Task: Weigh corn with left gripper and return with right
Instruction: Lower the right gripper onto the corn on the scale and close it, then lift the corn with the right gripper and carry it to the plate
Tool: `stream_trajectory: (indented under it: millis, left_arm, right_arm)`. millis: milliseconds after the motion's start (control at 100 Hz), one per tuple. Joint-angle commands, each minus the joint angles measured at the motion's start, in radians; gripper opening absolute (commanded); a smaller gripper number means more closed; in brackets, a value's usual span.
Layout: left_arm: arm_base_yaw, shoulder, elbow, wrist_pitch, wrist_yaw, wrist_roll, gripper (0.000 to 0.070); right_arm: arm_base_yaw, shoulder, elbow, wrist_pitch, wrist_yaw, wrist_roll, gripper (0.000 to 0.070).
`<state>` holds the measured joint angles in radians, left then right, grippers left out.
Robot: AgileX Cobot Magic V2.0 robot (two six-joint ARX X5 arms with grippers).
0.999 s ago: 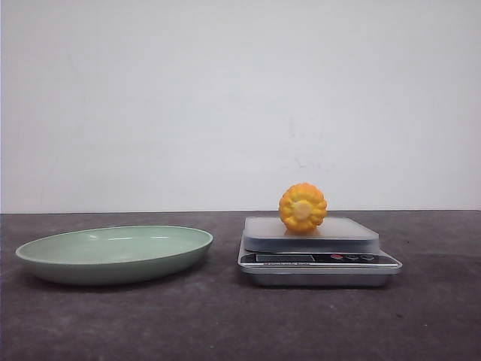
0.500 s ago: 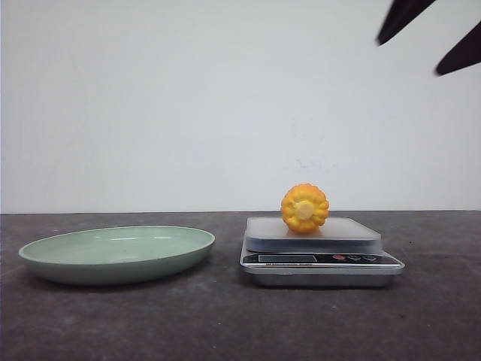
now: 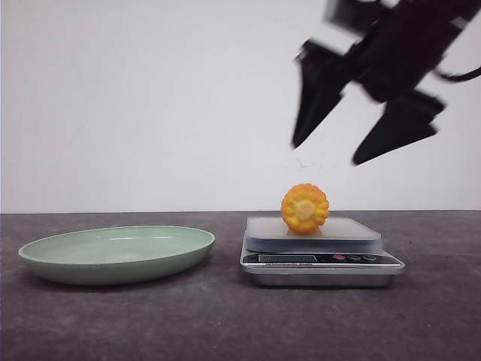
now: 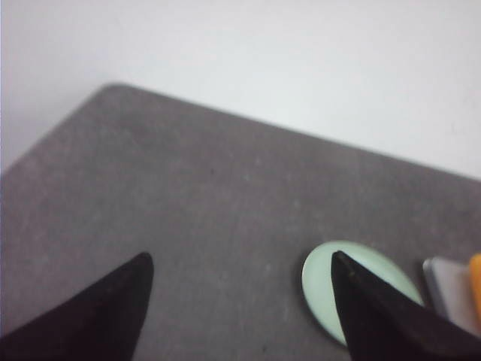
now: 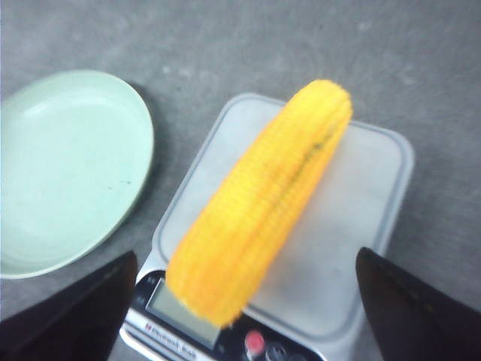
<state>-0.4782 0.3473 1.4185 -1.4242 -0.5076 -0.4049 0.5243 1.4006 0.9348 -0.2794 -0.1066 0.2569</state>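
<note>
One corn (image 3: 304,208) on scale (image 3: 319,259), plate (image 3: 68,265) bare, both arms' fingers (image 3: 359,134) spread, holding nothing

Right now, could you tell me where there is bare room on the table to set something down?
The green plate is empty inside. Bare tabletop runs along the whole near edge, in the narrow gap between plate and scale, and right of the scale. The scale platform is crowded: the corn lies across it, and the open right gripper hangs above it.

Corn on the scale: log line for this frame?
phase: return pickup | corn: lying on scale, untouched | right gripper: above corn, jaws open | left gripper: open, empty | plate: empty
</note>
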Motion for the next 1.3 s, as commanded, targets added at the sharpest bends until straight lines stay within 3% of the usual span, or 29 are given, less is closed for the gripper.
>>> stream_trajectory:
  millis: [0, 270, 330, 490, 600, 940, 1289]
  left_arm:
    - [-0.001, -0.004, -0.006, -0.039, 0.004, -0.008, 0.0429]
    - [-0.001, -0.004, -0.057, -0.039, 0.004, 0.008, 0.043]
    - [-0.001, -0.004, -0.06, -0.039, 0.005, 0.014, 0.043]
    - [-0.001, -0.004, -0.067, -0.039, 0.004, 0.03, 0.0429]
    - [-0.001, -0.004, -0.068, -0.039, 0.003, 0.043, 0.0429]
    - [-0.001, -0.004, -0.068, -0.039, 0.004, 0.045, 0.0429]
    - [-0.001, -0.004, -0.068, -0.039, 0.003, 0.04, 0.0429]
  right_arm:
    - [0.016, 0.053, 0.044, 0.01, 0.007, 0.026, 0.0591]
    - [0.024, 0.193, 0.115, 0.015, 0.057, 0.079, 0.0589]
    - [0.024, 0.215, 0.115, 0.019, 0.061, 0.084, 0.0562]
    - [0.024, 0.246, 0.115, 0.016, 0.066, 0.085, 0.0315]
    - [0.036, 0.246, 0.115, 0.029, 0.067, 0.084, 0.0001]
    - [0.109, 0.137, 0.15, 0.047, 0.096, 0.054, 0.0]
    - [0.325, 0.213, 0.402, 0.011, 0.108, 0.073, 0.0]
